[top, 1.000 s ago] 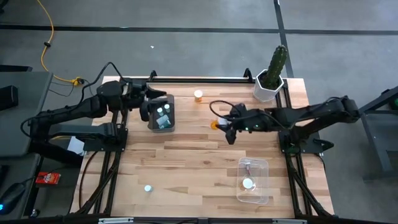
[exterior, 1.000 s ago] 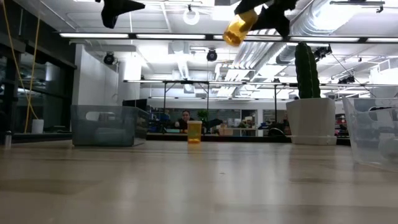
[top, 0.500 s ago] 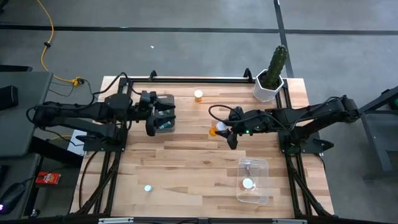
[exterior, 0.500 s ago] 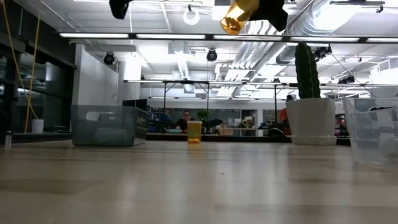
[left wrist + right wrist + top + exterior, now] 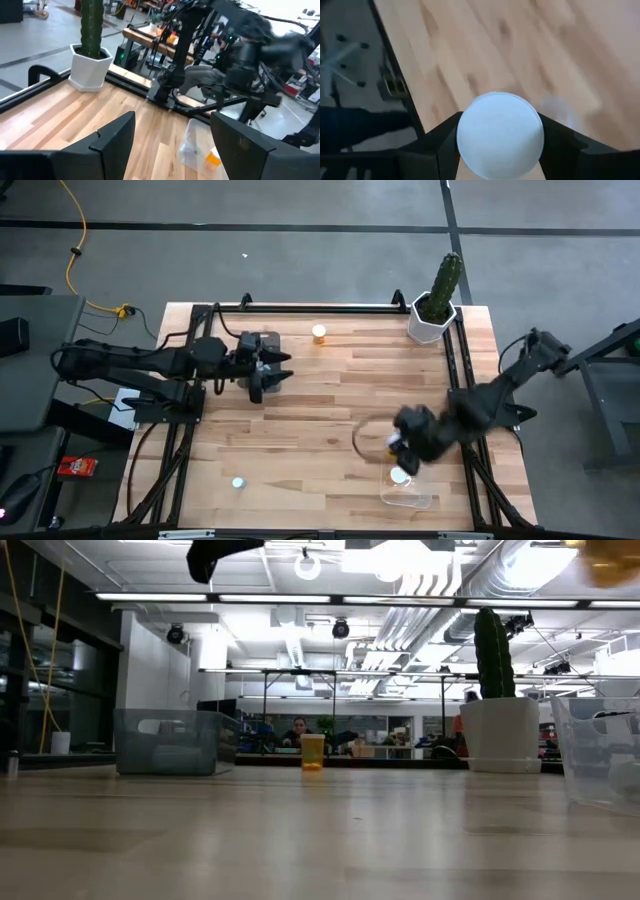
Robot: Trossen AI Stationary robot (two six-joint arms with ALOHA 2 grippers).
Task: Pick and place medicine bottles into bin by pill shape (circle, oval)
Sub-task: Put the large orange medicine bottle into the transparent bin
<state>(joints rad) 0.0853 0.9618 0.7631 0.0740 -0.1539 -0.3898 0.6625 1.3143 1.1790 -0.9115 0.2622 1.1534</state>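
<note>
From above, the pale butcher-block table (image 5: 300,440) carries a grey translucent bin (image 5: 262,345) at its far left, where the left gripper (image 5: 275,372) hovers with its dark fingers spread and empty. The right gripper (image 5: 398,452) hangs over the rim of a clear plastic bin (image 5: 410,492) near the front right, clamped on an orange bottle (image 5: 393,447); a white cap shows inside that bin. Another orange bottle with a white cap (image 5: 319,334) stands near the far edge, a small pale bottle (image 5: 238,482) near the front left, and a ribbed green cactus in a faceted white pot (image 5: 437,302) at the far right corner. The level view shows the standing amber cylinder, the smoky bin and the cactus upright. The left wrist view shows two angular black fingers (image 5: 112,142) wide apart. The right wrist view shows a smooth round white cap (image 5: 500,134) pinched between both fingers.
</note>
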